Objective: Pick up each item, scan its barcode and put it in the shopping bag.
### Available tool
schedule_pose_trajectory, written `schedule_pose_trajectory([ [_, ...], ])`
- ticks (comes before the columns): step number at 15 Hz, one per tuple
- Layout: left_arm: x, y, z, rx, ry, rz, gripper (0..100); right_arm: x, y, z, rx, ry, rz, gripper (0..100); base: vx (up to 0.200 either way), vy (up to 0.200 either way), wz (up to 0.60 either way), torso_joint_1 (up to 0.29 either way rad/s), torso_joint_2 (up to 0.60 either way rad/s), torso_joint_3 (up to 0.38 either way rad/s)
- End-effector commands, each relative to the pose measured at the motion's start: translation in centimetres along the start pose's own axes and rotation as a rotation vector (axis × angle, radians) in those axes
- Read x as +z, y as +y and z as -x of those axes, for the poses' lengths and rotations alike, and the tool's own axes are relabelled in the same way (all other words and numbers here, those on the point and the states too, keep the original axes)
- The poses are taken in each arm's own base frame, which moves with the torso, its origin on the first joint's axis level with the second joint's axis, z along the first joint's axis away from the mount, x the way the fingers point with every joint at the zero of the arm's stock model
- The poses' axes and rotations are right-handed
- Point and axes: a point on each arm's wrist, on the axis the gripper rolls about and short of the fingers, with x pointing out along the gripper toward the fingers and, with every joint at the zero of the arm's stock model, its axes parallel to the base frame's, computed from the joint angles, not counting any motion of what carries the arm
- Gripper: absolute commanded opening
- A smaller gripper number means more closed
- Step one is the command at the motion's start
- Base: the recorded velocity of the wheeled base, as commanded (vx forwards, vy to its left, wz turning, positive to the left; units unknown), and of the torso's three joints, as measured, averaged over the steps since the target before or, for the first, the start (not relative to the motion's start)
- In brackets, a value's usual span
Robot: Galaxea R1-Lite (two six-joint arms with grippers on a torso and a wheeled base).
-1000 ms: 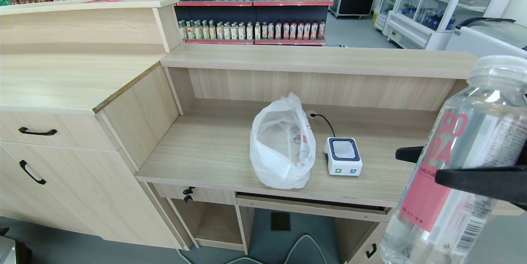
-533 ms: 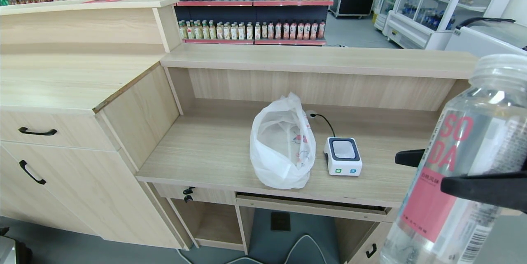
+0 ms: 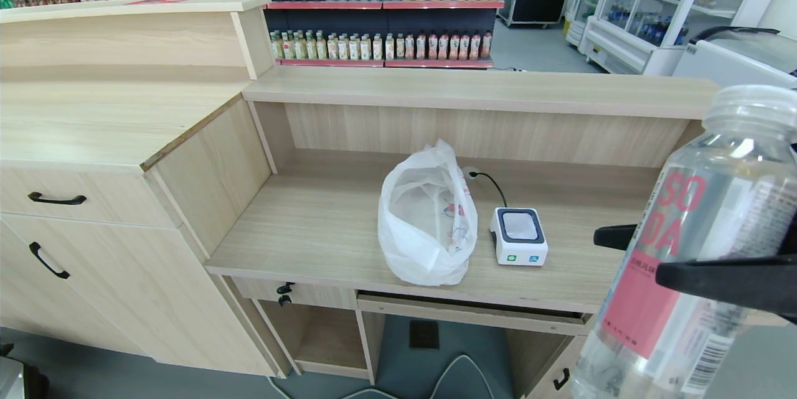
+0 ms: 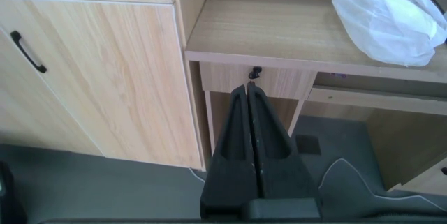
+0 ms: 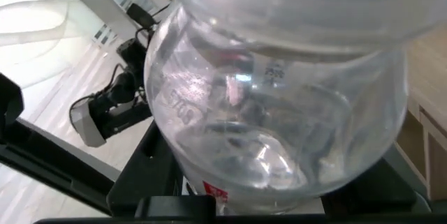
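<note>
A clear soda bottle (image 3: 691, 249) with a pink label and a barcode near its base fills the right side of the head view, held close to the camera. My right gripper (image 3: 679, 259) is shut on the bottle, its black fingers (image 3: 728, 277) across the label. In the right wrist view the bottle's clear shoulder shows above the black jaws. The white shopping bag (image 3: 428, 218) stands open on the counter desk (image 3: 311, 231), with the white barcode scanner (image 3: 518, 236) just right of it. My left gripper (image 4: 249, 112) is shut, low in front of the counter's edge, holding nothing.
A raised wooden ledge (image 3: 479, 89) runs behind the desk. A drawer cabinet (image 3: 81, 237) with black handles stands to the left. A pull-out tray (image 3: 473, 312) sits under the desk's front edge. Shelves of drinks (image 3: 380, 13) and fridges (image 3: 654, 0) lie beyond.
The bottle in my right gripper dipped slightly half a second ago, then shifted a little left and tilted; the bag, scanner and left arm stayed still.
</note>
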Motion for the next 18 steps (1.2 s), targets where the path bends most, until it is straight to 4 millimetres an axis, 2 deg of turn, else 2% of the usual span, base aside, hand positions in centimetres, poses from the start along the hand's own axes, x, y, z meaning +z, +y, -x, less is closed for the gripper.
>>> schedule_pose_trajectory([
  [1, 0.0, 0.0, 0.0, 0.0, 0.0, 0.0, 0, 0.0, -1.3, 0.9, -0.115, -0.028, 0.009, 0, 0.0, 0.0, 0.0, 0.0, 0.0, 0.0],
  [2, 0.0, 0.0, 0.0, 0.0, 0.0, 0.0, 0, 0.1, -2.1, 1.5, -0.189, -0.044, 0.033, 0, 0.0, 0.0, 0.0, 0.0, 0.0, 0.0],
  [5, 0.0, 0.0, 0.0, 0.0, 0.0, 0.0, 0, -1.0, -8.8, 7.6, -0.769, -0.032, 0.189, 0, 0.0, 0.0, 0.0, 0.0, 0.0, 0.0],
  [7, 0.0, 0.0, 0.0, 0.0, 0.0, 0.0, 0, -2.5, -10.9, 12.2, -1.021, 0.093, 0.338, 0, 0.0, 0.0, 0.0, 0.0, 0.0, 0.0],
  [9, 0.0, 0.0, 0.0, 0.0, 0.0, 0.0, 0, -3.6, -10.9, 15.4, -1.15, 0.172, 0.435, 0, 0.0, 0.0, 0.0, 0.0, 0.0, 0.0],
  [12, 0.0, 0.0, 0.0, 0.0, 0.0, 0.0, 0, -4.1, -10.1, 18.4, -1.281, 0.246, 0.504, 0, 0.0, 0.0, 0.0, 0.0, 0.0, 0.0],
  [16, 0.0, 0.0, 0.0, 0.0, 0.0, 0.0, 0, -4.7, -9.3, 20.4, -1.344, 0.397, 0.635, 0, 0.0, 0.0, 0.0, 0.0, 0.0, 0.0],
  [18, 0.0, 0.0, 0.0, 0.0, 0.0, 0.0, 0, -4.3, -9.2, 20.6, -1.358, 0.411, 0.669, 0, 0.0, 0.0, 0.6, 0.002, 0.0, 0.002],
])
